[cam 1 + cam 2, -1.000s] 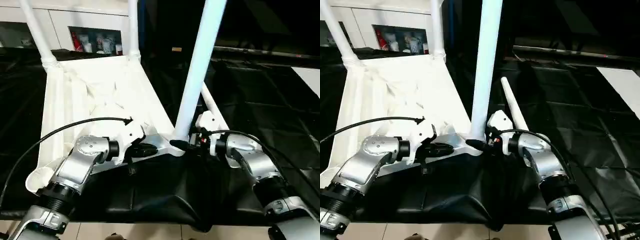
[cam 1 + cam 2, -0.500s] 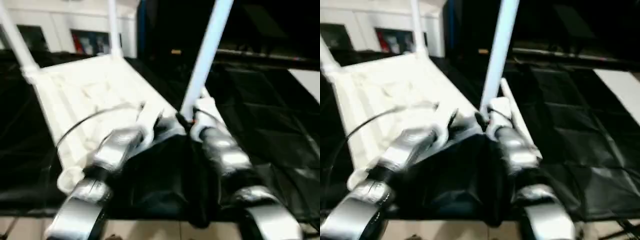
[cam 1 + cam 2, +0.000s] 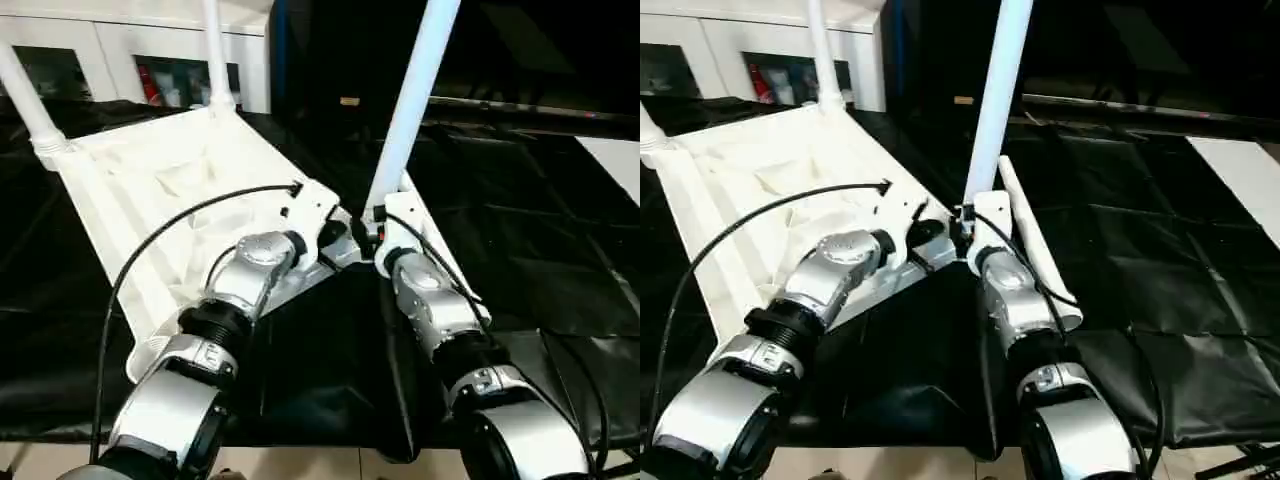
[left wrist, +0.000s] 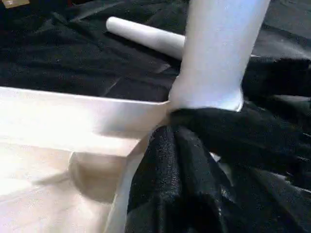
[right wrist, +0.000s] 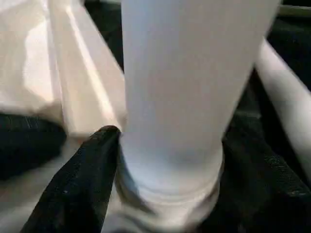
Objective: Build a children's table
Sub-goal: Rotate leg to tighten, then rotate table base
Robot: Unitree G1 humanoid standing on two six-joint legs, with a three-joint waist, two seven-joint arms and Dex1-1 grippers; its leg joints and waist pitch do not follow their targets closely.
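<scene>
The children's table lies upside down on black cloth, its ribbed white top (image 3: 170,170) facing up. Two legs (image 3: 25,95) (image 3: 213,50) stand in the far corners. A third leg (image 3: 415,90) rises from the near right corner socket. My right gripper (image 3: 372,222) straddles this leg's base, and its fingers (image 5: 82,184) press against both sides. My left gripper (image 3: 335,235) is shut, with its fingers (image 4: 170,184) against the same corner, beside the socket. A loose leg (image 3: 1018,200) lies on the cloth just right of that corner.
A white cabinet (image 3: 150,60) with glass doors stands behind the table top. Black cloth (image 3: 520,230) spreads wide to the right, with a pale strip (image 3: 620,160) at the far right edge. A black cable (image 3: 170,230) arcs over the top from my left arm.
The whole table has shifted and turned. Both forearms now point more straight ahead at the corner. Both grippers have stayed at the base of the upright leg.
</scene>
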